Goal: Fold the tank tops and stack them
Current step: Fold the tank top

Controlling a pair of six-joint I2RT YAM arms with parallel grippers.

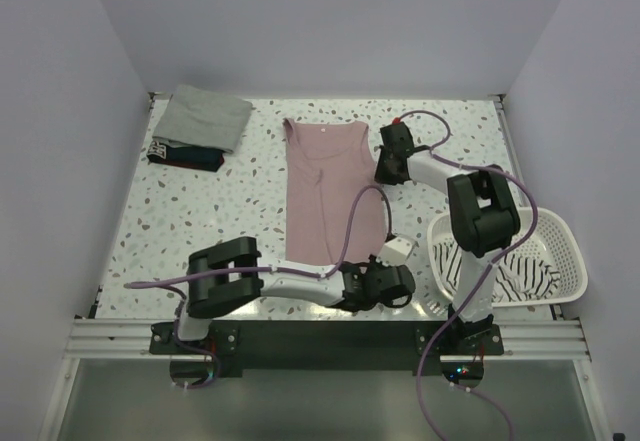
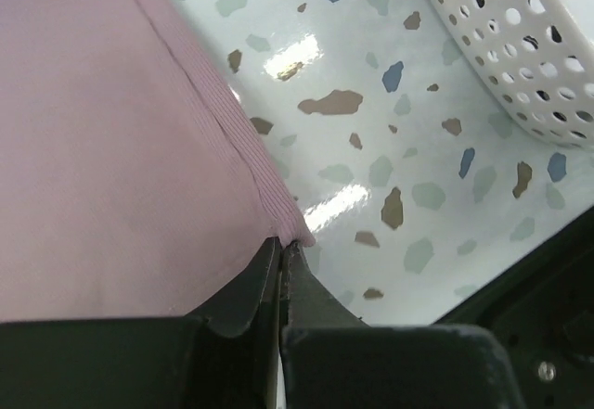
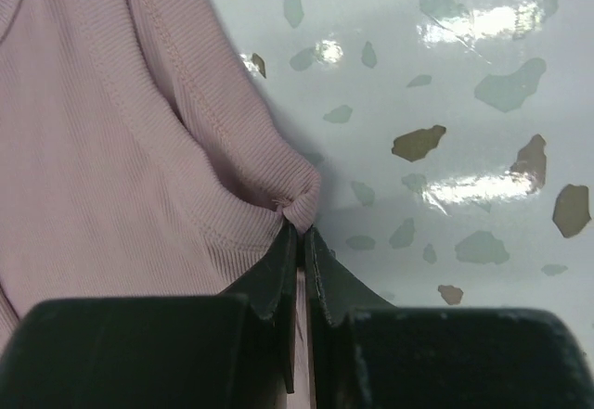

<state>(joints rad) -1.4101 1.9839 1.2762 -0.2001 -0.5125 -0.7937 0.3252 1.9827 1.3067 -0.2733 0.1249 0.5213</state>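
The dusty pink tank top (image 1: 330, 186) lies flat along the middle of the table, neck to the far side. My left gripper (image 1: 385, 279) is shut on its near right hem corner (image 2: 295, 233). My right gripper (image 1: 385, 173) is shut on a pinch of its right armhole edge (image 3: 302, 207). A grey-green tank top (image 1: 207, 116) lies folded on a dark navy one (image 1: 185, 154) at the far left. The white black-striped tank top (image 1: 520, 273) lies crumpled in the basket.
A white slotted basket (image 1: 568, 251) stands at the right, close to my right arm's base, and its wall (image 2: 520, 47) is near my left gripper. The metal rail (image 1: 320, 336) runs along the near table edge.
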